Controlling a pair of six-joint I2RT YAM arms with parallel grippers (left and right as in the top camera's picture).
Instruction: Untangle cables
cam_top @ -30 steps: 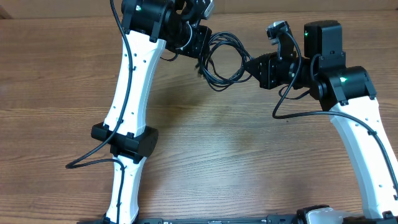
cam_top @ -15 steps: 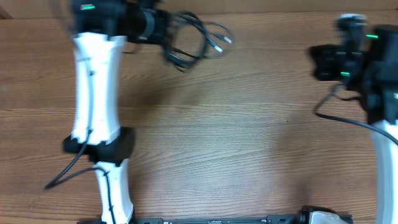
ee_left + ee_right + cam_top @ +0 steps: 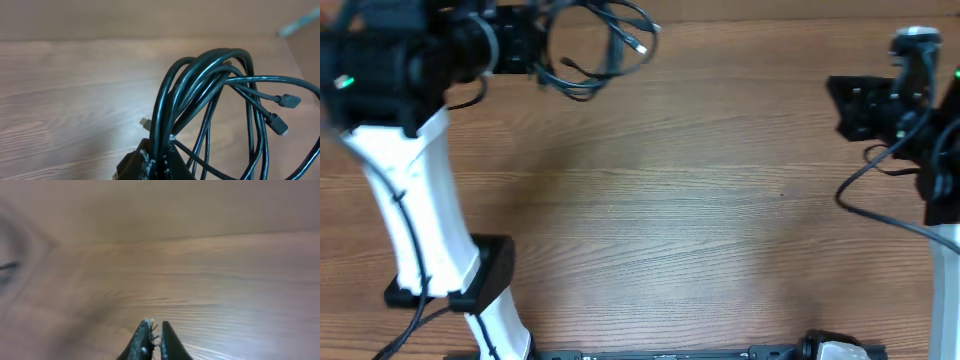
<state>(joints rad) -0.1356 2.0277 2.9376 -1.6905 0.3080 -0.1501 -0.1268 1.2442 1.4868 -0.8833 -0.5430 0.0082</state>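
The cables (image 3: pixel 611 22) are a coil of thin black cords with small silver-grey plug ends, hanging at the back, just left of centre, in the overhead view. My left gripper (image 3: pixel 540 55) is shut on the coil's left side and holds it above the wood. In the left wrist view the cords (image 3: pixel 210 80) rise from between my left gripper's (image 3: pixel 159 159) fingers, with plug ends (image 3: pixel 287 100) dangling to the right. My right gripper (image 3: pixel 834 98) is far off at the right, apart from the cables. Its jaws (image 3: pixel 155 330) are pressed together with nothing in them.
The wooden table (image 3: pixel 670 220) stretches between the two arms. The left arm's black elbow joint (image 3: pixel 485 280) stands at the front left. A thick black arm cable (image 3: pixel 860 190) loops at the right. A black bar (image 3: pixel 670 354) runs along the front edge.
The two grippers have pulled apart. The left one carried the whole coil left and farther back. The right one no longer touches the cables and has swung to the right.
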